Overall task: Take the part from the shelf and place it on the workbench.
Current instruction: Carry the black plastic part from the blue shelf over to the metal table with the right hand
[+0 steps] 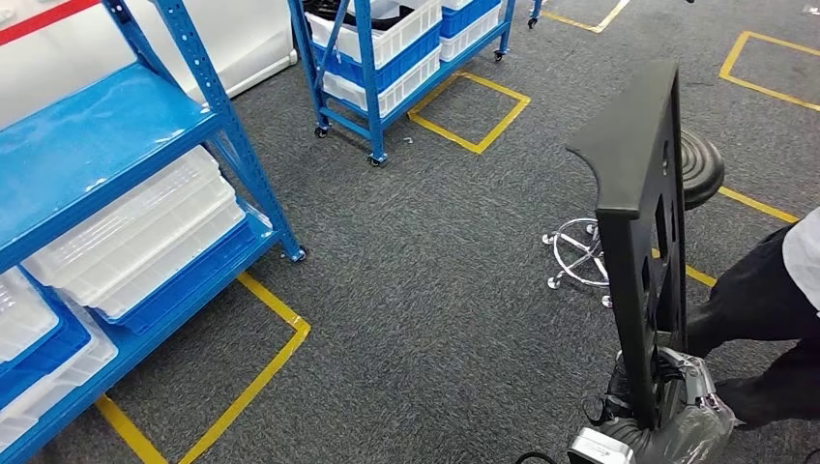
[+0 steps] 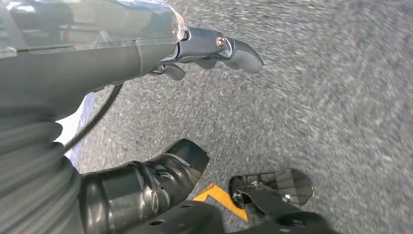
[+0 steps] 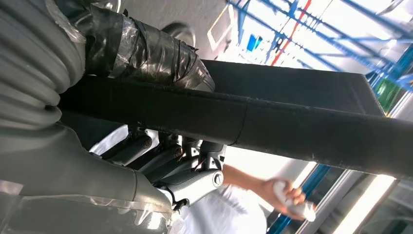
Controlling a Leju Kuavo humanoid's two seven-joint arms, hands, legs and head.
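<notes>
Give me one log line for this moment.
phase: carrying | right hand: grips black part, upright | left hand: holds nothing | workbench: unseen

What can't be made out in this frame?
- Workbench: its whereabouts cannot be told.
- Right hand: fingers hidden behind the black part in the head view.
- Left hand: wrist view motion-blurred.
- Person: cut off by the head view's right edge.

Ahead, left of centre, I see a second blue rack on casters (image 1: 406, 58) loaded with white and blue bins. A black round stool (image 1: 698, 169) with a chrome base stands on the grey carpet (image 1: 435, 271) to my right. Yellow tape squares (image 1: 471, 111) mark the floor. A person in dark trousers (image 1: 764, 309) stands at my near right.
</notes>
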